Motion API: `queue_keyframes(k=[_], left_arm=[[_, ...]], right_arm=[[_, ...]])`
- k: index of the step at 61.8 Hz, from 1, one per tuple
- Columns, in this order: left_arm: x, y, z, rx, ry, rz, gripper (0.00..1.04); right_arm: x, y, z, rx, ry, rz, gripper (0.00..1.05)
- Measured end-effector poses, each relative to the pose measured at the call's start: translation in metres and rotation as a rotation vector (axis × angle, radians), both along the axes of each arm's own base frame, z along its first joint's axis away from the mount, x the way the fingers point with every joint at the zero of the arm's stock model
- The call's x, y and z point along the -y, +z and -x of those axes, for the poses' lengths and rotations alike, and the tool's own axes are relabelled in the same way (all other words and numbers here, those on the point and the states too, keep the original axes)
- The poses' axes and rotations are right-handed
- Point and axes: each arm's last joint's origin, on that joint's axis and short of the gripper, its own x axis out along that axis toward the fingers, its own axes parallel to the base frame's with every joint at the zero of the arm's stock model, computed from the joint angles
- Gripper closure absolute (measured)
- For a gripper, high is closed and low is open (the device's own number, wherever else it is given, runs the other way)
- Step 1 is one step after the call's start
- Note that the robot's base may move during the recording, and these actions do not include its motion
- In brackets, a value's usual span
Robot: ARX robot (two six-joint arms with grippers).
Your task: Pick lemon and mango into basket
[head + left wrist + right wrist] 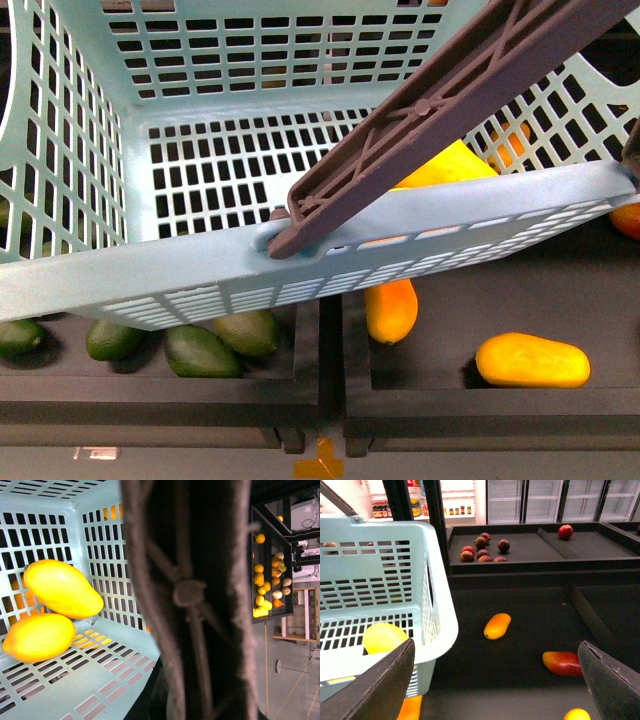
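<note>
The teal basket (90, 290) hangs tilted and fills most of the front view, its grey-brown handle (450, 100) slanting across it. My left gripper (186, 690) is shut on that handle (190, 595), which hides its fingers. Two fruits lie together in a corner of the basket. The bright yellow one with a pointed end is the lemon (62, 587). The more orange one against it is the mango (39, 636). My right gripper (497, 685) stands open beside the basket wall (437, 625), above the dark shelf, with nothing between its fingers.
On the dark shelf below lie more yellow-orange fruits (532, 360) (392, 308) (497, 625) and a red one (564, 662). Dark green fruits (200, 350) sit in the left bin, past a divider (330, 340). Dark red fruits (482, 547) lie on a farther tray.
</note>
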Motion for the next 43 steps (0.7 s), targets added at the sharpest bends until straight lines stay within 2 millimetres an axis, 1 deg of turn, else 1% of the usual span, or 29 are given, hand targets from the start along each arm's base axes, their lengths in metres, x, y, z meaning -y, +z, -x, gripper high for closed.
queue_keyframes(k=[14,43], left_arm=[[0.0047,0.0001,0.0036,-0.009,-0.029,0.011,1.00],[0.0004,-0.0003,0.0002,0.001,0.007,-0.003,1.00]], right_arm=[[0.0001,-0.0001,0.0000,-0.001,-0.003,0.000,0.09],[0.0000,0.0001,0.0002,0.002,-0.001,0.000,0.09]])
